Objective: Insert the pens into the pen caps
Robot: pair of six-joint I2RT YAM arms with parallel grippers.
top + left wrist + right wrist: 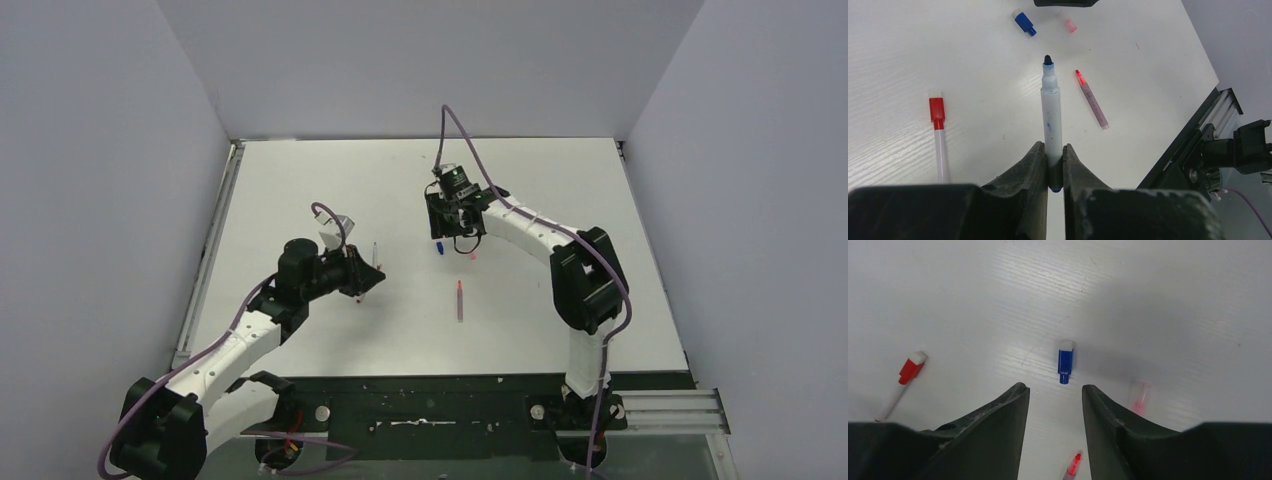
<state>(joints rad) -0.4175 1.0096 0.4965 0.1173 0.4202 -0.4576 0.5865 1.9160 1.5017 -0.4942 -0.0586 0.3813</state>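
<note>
Left claw (pixel 1050 152) clamped tight on the blue-tipped pen (pixel 1050 107), pinching the rear end of the whitish barrel; pen juts out toward 12 o'clock in the left wrist view, dark tip bare and uncapped.

Ahead of that tip on the white surface (pixel 973 65): blue cap (pixel 1024 22) at 11 o'clock, pale pink cap (pixel 1069 25) at 1 o'clock, the two near each other but apart.

Pinkish-red pen (pixel 1091 99) lies loose at 3 o'clock of the held barrel, not touching it; its red tip points to about 11 o'clock.

At 9 o'clock, well apart, a whitish pen (pixel 941 155) lies flat with the red cap (pixel 937 109) seated on its end.

Right claw (pixel 1055 388) about half open, nothing between the fingers; it hangs over the surface with the blue cap just beyond the gap at 12 o'clock, a touch right of centre, narrow end toward 6 o'clock; cap untouched.

In the right wrist view the pale pink cap sits at 4 o'clock of the blue one, beside the right finger; the pinkish-red pen's tip shows at 6 o'clock, low in the gap.

From overhead: left claw at 8 o'clock of the right claw, well apart; pinkish-red pen at 6 o'clock of the right claw, lying along the 12–6 line.
</note>
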